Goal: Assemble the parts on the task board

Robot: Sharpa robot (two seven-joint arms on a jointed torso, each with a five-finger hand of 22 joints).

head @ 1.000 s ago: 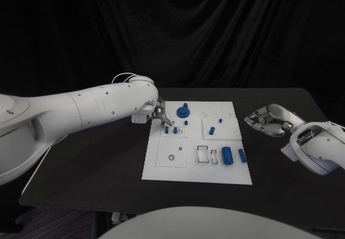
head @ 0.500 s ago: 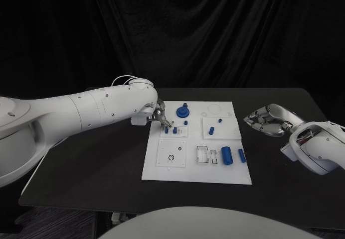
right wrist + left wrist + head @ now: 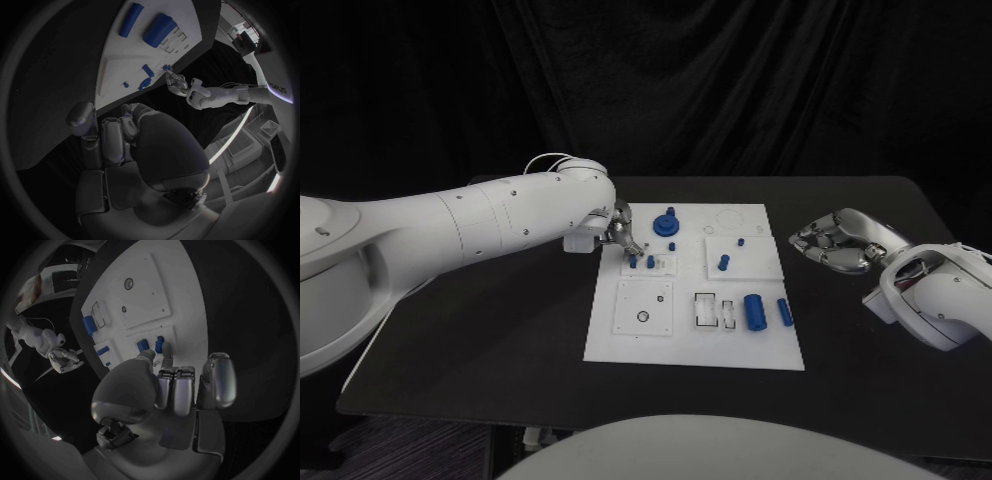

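Left hand (image 3: 620, 233) sits at the board's (image 3: 632, 340) left edge, fingers reaching down toward two short blue pegs (image 3: 640, 261) standing in a small oblong block. From the left wrist camera, the thumb and one fingertip (image 3: 166, 361) come down right at the pegs (image 3: 151, 344), but I cannot tell whether they pinch one or only touch it; the other fingers are curled in beside them. Right hand (image 3: 837, 241) hangs over the black table (image 3: 488, 330) well to the right of the board, fingers curled in on nothing.

On the board, a round blue knob (image 3: 666, 224) stands just beyond the left hand. A small blue pin (image 3: 726, 263) lies in the middle block. A thick blue cylinder (image 3: 754, 311) and a thinner blue bar (image 3: 786, 312) lie side by side near the right edge. Beside them is a slotted block (image 3: 715, 311), and a plate with a small ring hole (image 3: 646, 305) sits to the left.
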